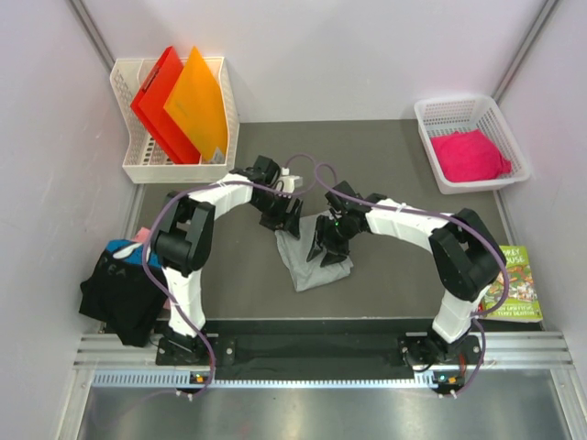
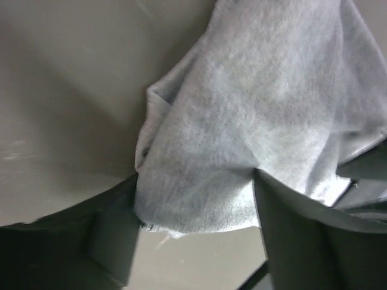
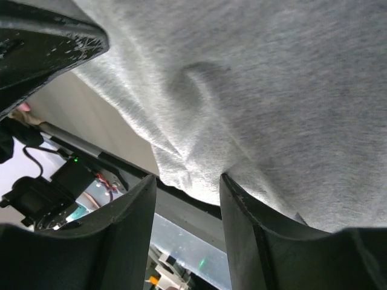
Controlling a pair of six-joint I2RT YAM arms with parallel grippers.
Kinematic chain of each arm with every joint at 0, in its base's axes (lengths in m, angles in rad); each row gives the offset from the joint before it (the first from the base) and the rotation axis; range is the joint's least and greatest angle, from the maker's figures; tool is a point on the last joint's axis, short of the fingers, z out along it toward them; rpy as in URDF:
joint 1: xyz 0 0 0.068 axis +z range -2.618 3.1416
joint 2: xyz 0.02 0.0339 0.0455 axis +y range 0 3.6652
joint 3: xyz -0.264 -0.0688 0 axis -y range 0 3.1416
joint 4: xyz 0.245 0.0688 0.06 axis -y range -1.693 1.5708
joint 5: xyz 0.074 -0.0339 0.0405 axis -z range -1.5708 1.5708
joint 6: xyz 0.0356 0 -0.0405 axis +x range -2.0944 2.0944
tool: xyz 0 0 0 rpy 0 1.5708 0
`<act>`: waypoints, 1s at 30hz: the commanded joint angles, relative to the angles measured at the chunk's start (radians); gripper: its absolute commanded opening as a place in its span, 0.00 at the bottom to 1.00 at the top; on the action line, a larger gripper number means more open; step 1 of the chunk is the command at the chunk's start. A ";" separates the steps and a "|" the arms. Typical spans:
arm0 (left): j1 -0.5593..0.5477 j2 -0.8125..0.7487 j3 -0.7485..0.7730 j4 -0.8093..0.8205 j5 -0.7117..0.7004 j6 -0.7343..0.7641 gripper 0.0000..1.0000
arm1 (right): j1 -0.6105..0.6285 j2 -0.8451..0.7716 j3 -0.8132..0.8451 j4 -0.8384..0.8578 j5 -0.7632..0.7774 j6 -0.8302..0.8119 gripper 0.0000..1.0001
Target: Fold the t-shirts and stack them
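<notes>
A light grey t-shirt (image 1: 310,261) lies folded small in the middle of the table. My left gripper (image 1: 281,220) is at its far left corner. In the left wrist view that gripper (image 2: 196,181) is open wide, and the shirt's hem (image 2: 199,205) lies between the two fingers. My right gripper (image 1: 330,243) is over the shirt's right side. In the right wrist view it (image 3: 187,178) is open, with a fold of grey cloth (image 3: 242,90) at its tips and leaning on the right finger (image 3: 254,241). A pink t-shirt (image 1: 470,154) fills a basket. A black t-shirt (image 1: 119,289) hangs at the table's left edge.
A white rack (image 1: 138,170) at the back left holds a red folder (image 1: 158,101) and an orange folder (image 1: 197,105). The pink shirt's white basket (image 1: 431,151) stands at the back right. A green picture book (image 1: 514,284) lies at the right edge.
</notes>
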 commanded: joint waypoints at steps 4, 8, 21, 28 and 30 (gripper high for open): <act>-0.025 0.115 -0.063 -0.121 -0.017 0.031 0.42 | 0.019 -0.017 -0.034 0.046 -0.004 0.022 0.46; -0.023 0.115 -0.066 -0.130 -0.024 0.045 0.16 | 0.022 -0.026 -0.032 0.046 -0.003 0.024 0.45; -0.017 0.017 0.214 -0.491 -0.191 0.093 0.00 | 0.002 -0.114 0.014 -0.053 0.019 -0.033 0.44; 0.070 -0.181 0.279 -0.671 -0.312 0.159 0.00 | -0.036 -0.183 -0.034 -0.056 0.002 -0.080 0.43; 0.077 -0.264 0.264 -0.700 -0.348 0.168 0.00 | -0.047 -0.207 -0.055 -0.057 -0.013 -0.097 0.43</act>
